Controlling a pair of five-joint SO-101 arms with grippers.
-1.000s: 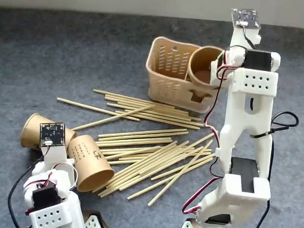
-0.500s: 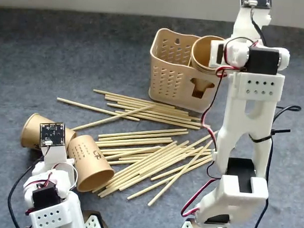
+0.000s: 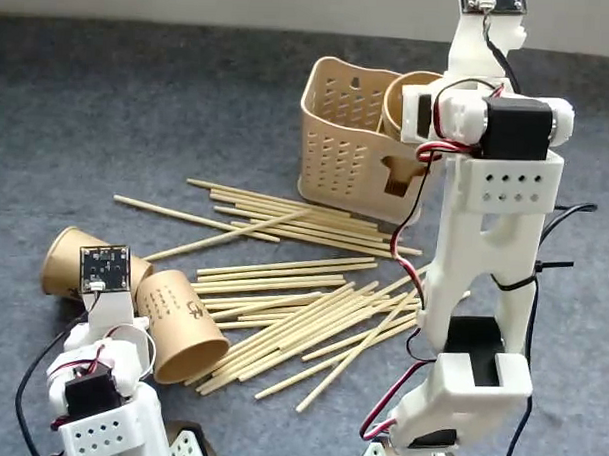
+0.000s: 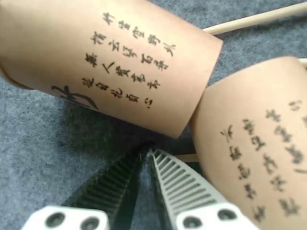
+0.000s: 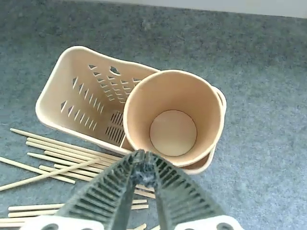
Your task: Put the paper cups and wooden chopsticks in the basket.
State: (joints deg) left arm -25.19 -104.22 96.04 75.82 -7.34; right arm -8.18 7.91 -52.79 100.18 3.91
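Observation:
A tan slotted basket [image 3: 347, 159] [image 5: 72, 96] stands at the far side of the table. An upright paper cup [image 3: 401, 96] [image 5: 172, 115] sits in its right end, and my right gripper [image 5: 144, 166] is shut with nothing in it, above that cup. Two more paper cups [image 3: 68, 260] [image 3: 181, 324] lie on their sides at the near left. My left gripper [image 4: 147, 152] is shut with nothing in it, its tips low over the carpet at the gap between those cups [image 4: 110, 62] [image 4: 254, 143]. Several wooden chopsticks [image 3: 302, 308] [image 5: 57, 160] lie scattered across the middle.
Grey carpet [image 3: 138, 112] covers the table, bare at the far left. The tall right arm [image 3: 484, 254] stands over the right ends of the chopsticks. The left arm's base [image 3: 98, 411] is at the near left edge.
The right arm has risen and swung slightly left, with the cup still in the basket. The basket has shifted farther back and stands more upright. The left arm has kept still.

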